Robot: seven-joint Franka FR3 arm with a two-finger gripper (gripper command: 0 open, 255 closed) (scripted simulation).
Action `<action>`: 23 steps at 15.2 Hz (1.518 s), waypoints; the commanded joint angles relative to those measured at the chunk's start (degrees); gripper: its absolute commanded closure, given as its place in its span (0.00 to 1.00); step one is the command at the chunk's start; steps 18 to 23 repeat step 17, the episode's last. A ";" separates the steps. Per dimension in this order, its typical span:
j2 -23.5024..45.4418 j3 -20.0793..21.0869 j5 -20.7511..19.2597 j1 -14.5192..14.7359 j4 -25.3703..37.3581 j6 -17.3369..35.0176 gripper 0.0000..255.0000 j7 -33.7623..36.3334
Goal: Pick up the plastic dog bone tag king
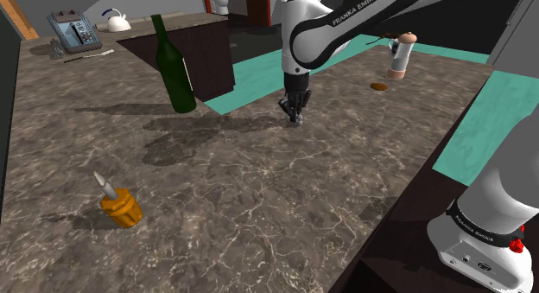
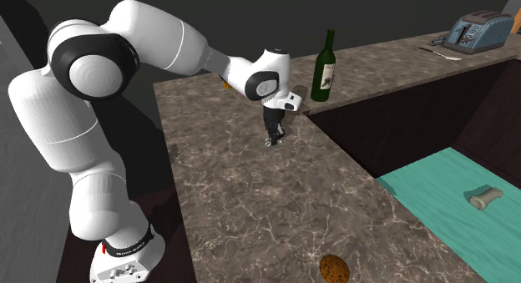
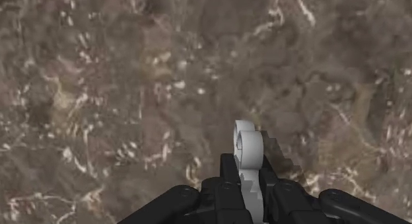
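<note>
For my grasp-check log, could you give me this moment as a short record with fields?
surface: brown marbled counter
gripper: pointing down, close over the counter
grip: shut on the bone tag
bone tag: pale grey, its rounded end sticking out past the gripper
lifted off counter: cannot tell
other items: green bottle, orange candle-topped item, grinder

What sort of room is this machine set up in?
Probably a kitchen: a long brown stone-patterned countertop, with a toaster, a white kettle and a green bottle on it.
</note>
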 commanded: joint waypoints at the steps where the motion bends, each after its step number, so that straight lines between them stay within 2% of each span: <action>1: -0.39 0.05 0.09 0.04 0.36 -0.75 1.00 0.02; 15: -4.21 -0.03 0.88 -0.07 7.02 -11.17 1.00 -0.53; 23: -4.24 -0.03 0.88 -0.07 7.11 -11.29 1.00 -0.54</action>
